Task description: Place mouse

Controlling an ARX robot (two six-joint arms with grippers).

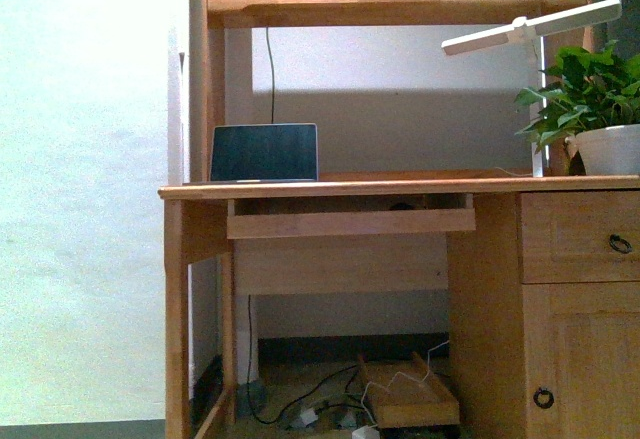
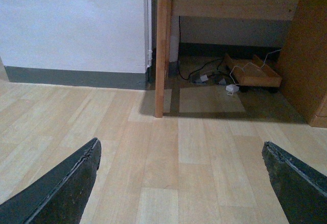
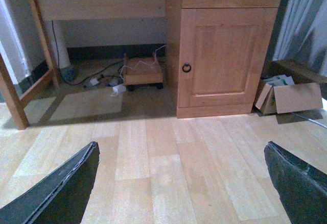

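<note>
Mouse is probably the dim dark bump [image 1: 400,205] on the desk's [image 1: 400,187] keyboard tray [image 1: 350,223]. Left gripper [image 2: 180,145] and right gripper [image 3: 181,145] gape wide and empty, low before the desk. Fetching hasn't begun; next, one arm must rise to the tray.

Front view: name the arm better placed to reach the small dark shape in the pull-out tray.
Right, tentatively. The dark shape, possibly the mouse, lies right of centre in the tray. The left gripper and right gripper are both open, empty and low over the floor, so neither is near.
</note>
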